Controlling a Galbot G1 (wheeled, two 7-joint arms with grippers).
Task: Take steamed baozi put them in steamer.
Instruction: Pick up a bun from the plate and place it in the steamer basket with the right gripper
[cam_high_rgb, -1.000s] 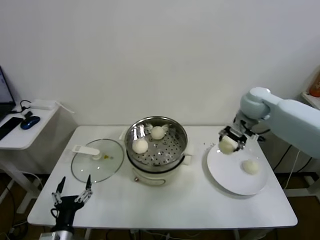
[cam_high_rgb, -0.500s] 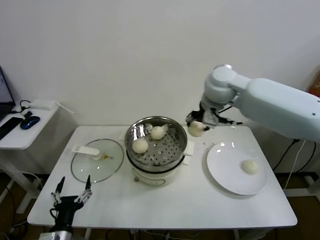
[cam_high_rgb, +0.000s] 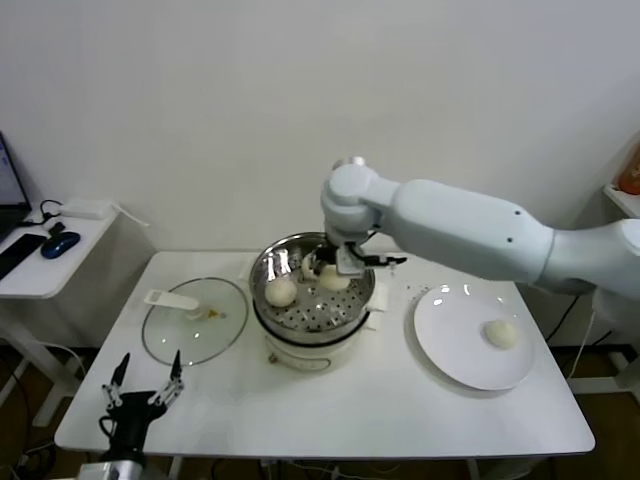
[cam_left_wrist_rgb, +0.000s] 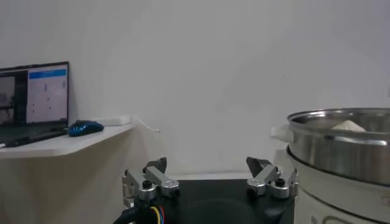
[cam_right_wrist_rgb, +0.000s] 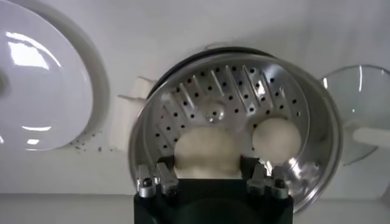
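The steamer (cam_high_rgb: 312, 305) stands mid-table on its white base. My right gripper (cam_high_rgb: 334, 268) is over its basket, shut on a baozi (cam_high_rgb: 335, 281); the right wrist view shows that bun (cam_right_wrist_rgb: 207, 151) between the fingers, just above the perforated floor (cam_right_wrist_rgb: 225, 97). A second baozi (cam_high_rgb: 281, 292) lies in the basket on the left side and also shows in the right wrist view (cam_right_wrist_rgb: 276, 140). Another baozi at the basket's back is mostly hidden by the gripper. One baozi (cam_high_rgb: 501, 334) lies on the white plate (cam_high_rgb: 455, 345). My left gripper (cam_high_rgb: 145, 394) is open and empty, off the table's front left corner.
The glass lid (cam_high_rgb: 195, 320) with a white handle lies flat left of the steamer. The left wrist view shows the steamer wall (cam_left_wrist_rgb: 347, 152) close on one side. A side desk (cam_high_rgb: 45, 262) with a mouse stands far left.
My right arm has swung left from the plate, carrying a baozi past the steamer's right rim to over the basket. The left arm has not moved.
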